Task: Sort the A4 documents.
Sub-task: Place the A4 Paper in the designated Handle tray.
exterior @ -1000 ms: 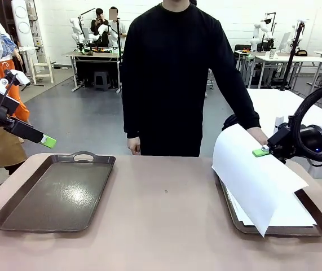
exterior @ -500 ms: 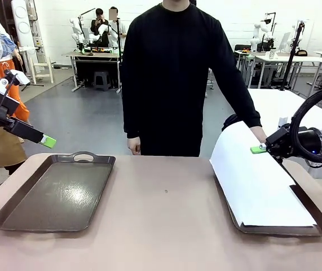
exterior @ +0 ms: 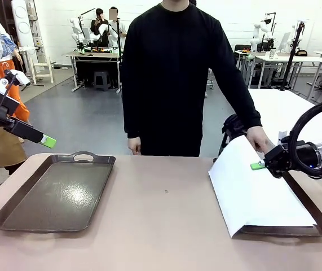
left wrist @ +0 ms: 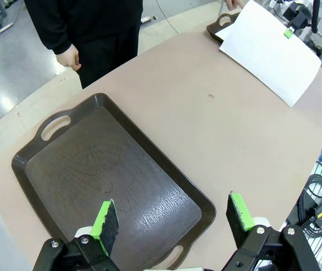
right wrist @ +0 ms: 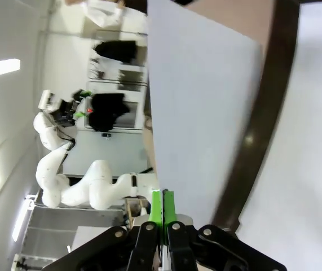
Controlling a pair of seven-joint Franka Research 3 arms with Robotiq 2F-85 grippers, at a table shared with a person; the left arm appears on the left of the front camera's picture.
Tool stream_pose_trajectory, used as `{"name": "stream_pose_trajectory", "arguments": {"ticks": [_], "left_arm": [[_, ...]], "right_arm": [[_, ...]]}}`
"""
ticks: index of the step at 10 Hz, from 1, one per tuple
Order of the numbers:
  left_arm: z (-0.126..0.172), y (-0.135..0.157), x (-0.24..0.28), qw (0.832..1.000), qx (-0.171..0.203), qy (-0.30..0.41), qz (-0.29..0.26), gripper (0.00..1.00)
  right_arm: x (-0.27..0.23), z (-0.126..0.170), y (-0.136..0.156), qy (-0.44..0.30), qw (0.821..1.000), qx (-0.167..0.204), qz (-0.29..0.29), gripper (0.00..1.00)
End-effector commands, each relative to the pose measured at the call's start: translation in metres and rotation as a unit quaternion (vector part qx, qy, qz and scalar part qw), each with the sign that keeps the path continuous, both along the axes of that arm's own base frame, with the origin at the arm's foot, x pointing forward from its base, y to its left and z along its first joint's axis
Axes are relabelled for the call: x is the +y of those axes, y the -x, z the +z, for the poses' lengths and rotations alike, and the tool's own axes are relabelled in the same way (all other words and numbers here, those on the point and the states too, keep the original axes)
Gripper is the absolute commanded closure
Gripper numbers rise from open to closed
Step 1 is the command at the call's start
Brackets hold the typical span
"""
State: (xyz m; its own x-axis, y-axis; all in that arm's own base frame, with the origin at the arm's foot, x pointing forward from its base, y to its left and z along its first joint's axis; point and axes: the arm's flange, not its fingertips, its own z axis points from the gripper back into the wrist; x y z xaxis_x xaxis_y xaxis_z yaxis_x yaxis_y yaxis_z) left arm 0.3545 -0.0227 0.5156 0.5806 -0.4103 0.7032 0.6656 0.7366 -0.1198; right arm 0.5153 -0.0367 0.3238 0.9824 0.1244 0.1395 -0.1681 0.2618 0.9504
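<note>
The A4 documents (exterior: 256, 195) on the right are plain white. Both trays, left (exterior: 53, 195) and right (exterior: 310, 210), look dark brown with perhaps a faint grain. The tabletop (exterior: 161, 237) is beige; the person's sleeve (exterior: 231, 79) is black.

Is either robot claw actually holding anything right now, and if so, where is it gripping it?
The right claw pinches a white paper sheet at its raised far edge, over the right tray. The left claw is open and holds nothing.

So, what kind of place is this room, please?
Probably a robotics laboratory: white robot arms stand on far work tables, and dark brown plastic handled trays sit on this beige table.
</note>
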Motion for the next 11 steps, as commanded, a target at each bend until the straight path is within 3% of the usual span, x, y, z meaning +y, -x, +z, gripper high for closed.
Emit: {"name": "stream_pose_trajectory", "arguments": {"ticks": [1, 5, 11], "left_arm": [[-0.002, -0.001, 0.002, 1.0, -0.002, 0.005, -0.007, 0.0], [-0.002, -0.001, 0.002, 1.0, -0.002, 0.005, -0.007, 0.0], [-0.002, -0.001, 0.002, 1.0, -0.002, 0.005, -0.007, 0.0]], "right_arm": [[-0.024, 0.013, -0.005, 0.06, 0.998, -0.017, -0.012, 0.99], [-0.054, 0.016, 0.005, 0.147, 0.988, -0.038, -0.037, 0.99], [-0.059, 0.009, 0.009, 0.208, 0.977, -0.041, -0.032, 0.99]]}}
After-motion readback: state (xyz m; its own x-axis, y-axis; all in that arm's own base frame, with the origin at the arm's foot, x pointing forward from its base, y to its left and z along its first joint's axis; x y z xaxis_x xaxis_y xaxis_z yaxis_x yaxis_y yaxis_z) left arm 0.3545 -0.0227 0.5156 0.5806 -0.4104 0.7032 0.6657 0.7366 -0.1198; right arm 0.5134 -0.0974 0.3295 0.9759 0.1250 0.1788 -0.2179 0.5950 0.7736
